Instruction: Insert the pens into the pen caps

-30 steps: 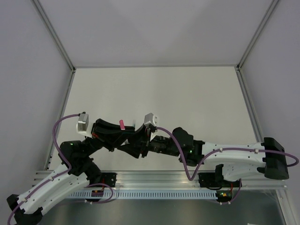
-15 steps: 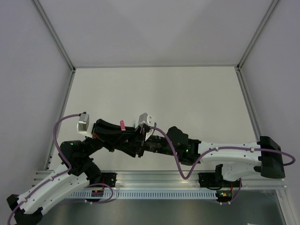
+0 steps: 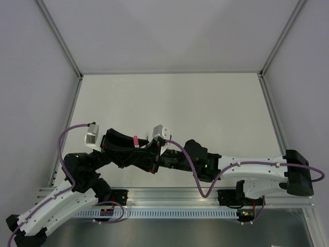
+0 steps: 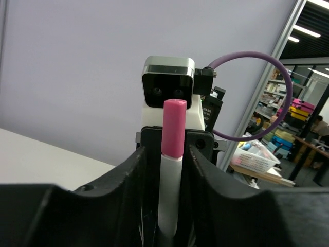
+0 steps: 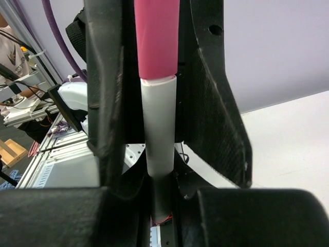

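- Pale grey walls and aluminium corner posts enclose a light table in the top view. No loose pens, caps or containers show on it.
- Top view, arms: left gripper and right gripper meet nose to nose above the near edge of the table, between the two bases. A small pink cap shows between the gripper fingers; the pen under it is hidden by black housings.
- Top view, progress: only one pen can be made out.
- Left wrist view: white pen stands upright between the black fingers, which are opening on both sides of the barrel. The pink cap sits on the pen's upper end, flush with no gap, so this capping looks done or nearly so. The right wrist's camera block faces it, just behind.
- Right wrist view: the same white pen runs up the middle, pink cap above, with black fingers close on either side. The right gripper clenches the pen.
- Containers: a white basket of small items stands on a bench beyond the rig; contents too small to name.
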You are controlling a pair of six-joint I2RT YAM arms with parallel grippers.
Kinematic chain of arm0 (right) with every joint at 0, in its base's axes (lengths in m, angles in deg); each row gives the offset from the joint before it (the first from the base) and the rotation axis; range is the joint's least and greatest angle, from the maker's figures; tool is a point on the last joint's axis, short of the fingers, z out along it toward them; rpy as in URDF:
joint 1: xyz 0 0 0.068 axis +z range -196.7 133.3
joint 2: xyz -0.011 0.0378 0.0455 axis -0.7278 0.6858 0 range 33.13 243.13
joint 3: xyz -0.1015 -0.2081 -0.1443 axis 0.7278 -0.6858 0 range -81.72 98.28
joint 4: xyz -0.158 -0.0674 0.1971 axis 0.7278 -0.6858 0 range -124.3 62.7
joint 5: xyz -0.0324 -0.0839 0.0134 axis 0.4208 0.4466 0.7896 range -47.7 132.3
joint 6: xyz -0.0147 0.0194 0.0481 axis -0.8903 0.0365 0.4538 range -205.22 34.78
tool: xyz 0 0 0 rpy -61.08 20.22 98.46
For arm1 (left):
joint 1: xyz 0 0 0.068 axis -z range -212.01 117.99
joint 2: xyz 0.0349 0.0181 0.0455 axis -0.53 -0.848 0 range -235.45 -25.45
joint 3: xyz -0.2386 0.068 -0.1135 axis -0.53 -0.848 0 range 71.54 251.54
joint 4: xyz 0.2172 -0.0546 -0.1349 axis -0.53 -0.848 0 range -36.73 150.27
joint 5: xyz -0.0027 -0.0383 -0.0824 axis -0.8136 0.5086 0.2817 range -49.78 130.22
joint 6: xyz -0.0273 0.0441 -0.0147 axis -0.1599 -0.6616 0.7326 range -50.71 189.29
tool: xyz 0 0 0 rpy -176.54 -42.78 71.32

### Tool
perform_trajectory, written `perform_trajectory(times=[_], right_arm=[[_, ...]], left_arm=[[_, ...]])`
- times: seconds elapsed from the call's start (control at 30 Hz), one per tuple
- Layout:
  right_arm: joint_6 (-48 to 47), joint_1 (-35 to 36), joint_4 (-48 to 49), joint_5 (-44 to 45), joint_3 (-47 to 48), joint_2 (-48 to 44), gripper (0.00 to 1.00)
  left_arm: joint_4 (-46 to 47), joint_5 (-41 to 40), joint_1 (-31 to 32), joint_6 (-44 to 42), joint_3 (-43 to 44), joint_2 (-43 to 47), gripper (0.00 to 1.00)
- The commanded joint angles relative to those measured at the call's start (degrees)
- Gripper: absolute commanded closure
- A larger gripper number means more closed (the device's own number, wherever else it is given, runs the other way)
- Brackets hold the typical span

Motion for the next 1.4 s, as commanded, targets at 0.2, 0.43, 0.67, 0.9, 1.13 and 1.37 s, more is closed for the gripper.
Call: perform_trajectory(times=[0.2, 0.43, 0.67, 0.9, 1.13, 1.37], right_arm=[[-1.13, 0.27, -0.16, 0.39, -3.05, -5.17, 1.00], [-0.43, 0.19, -2.80, -0.75, -6.21, -7.46, 1.00], [0.45, 0.18, -2.80, -3.30, -8.41, -8.51, 1.00], [1.06, 0.19, -1.93, -4.53, -8.41, -7.55, 1.00], [1.42, 0.10, -2.36, -4.53, -7.88, -6.93, 1.00], [2.65, 0.18, -1.92, -3.65, -6.66, -6.67, 1.00]], left_arm=[[-11.59, 2.40, -0.18, -1.35, 3.98, 2.54, 0.18], [-14.94, 3.37, -0.18, -3.37, 7.93, 1.93, 0.03], [-20.91, 3.81, -0.18, -6.71, 14.96, -3.52, 0.02], [-20.04, 4.16, -0.09, -7.32, 14.27, -5.10, 0.07], [-20.30, 4.43, -0.18, -8.21, 13.48, -4.40, 0.43], [-17.49, 6.79, -0.18, -6.98, 10.31, -2.55, 0.97]])
